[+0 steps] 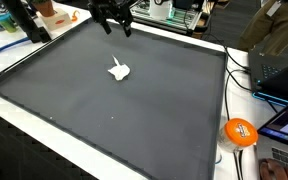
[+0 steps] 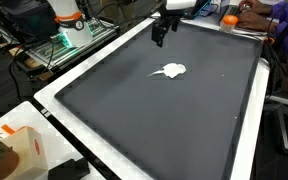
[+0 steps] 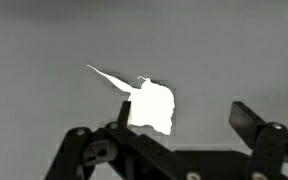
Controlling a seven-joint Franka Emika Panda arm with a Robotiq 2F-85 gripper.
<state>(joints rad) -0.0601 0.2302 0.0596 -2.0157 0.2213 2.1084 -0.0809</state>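
A small white crumpled scrap (image 1: 119,70) lies near the middle of the dark grey mat (image 1: 74,90), also seen as the white scrap (image 2: 169,71) on the mat (image 2: 184,120). My black gripper (image 1: 117,22) hangs high above the mat, just short of the scrap, and shows as the gripper (image 2: 162,33) near the far rim. In the wrist view the scrap (image 3: 152,105) sits just beyond the left finger; the gripper (image 3: 182,118) is open with nothing between its fingers (image 3: 246,120).
A clear jar with an orange lid rests off the mat at one corner, by a laptop (image 1: 284,115). A white and orange box (image 2: 29,150) stands beside the mat. A person (image 2: 274,25) sits at the far side. Cables and equipment (image 2: 69,25) line the back.
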